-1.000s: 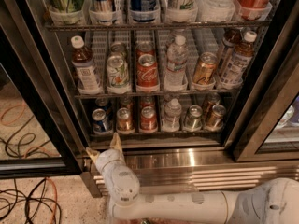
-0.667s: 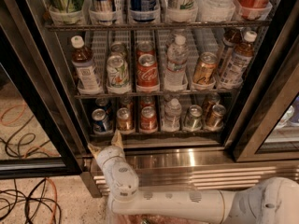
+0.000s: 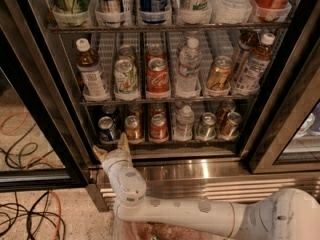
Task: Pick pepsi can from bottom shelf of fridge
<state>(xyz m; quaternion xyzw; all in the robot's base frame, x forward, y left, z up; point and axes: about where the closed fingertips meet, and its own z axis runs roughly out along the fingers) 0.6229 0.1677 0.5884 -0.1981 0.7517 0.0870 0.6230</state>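
Pincer [image 3: 111, 148] held just in front of pepsi can [image 3: 106, 129], leftmost on bottom shelf [image 3: 200, 143] — fingers [image 3: 123, 142] spread, nothing gripped yet, probably lined up so can gets straddled from front.

Fridge [image 3: 42, 91] racks were stocked and in full view. The pepsi can [image 3: 106, 129] stood leftmost in the front row of the bottom shelf [image 3: 215, 143]. Just beside it stood a gold-brown can [image 3: 133, 128], then a red can [image 3: 159, 127]. The pincer [image 3: 111, 147] sat at the shelf's front rail, just in front of the pepsi can. Its fingers [image 3: 123, 142] were spread apart, pointing forward into the fridge, with nothing between them. The white arm [image 3: 175, 216] entered from lower right. Cables [image 3: 22, 151] lay on the floor at left.
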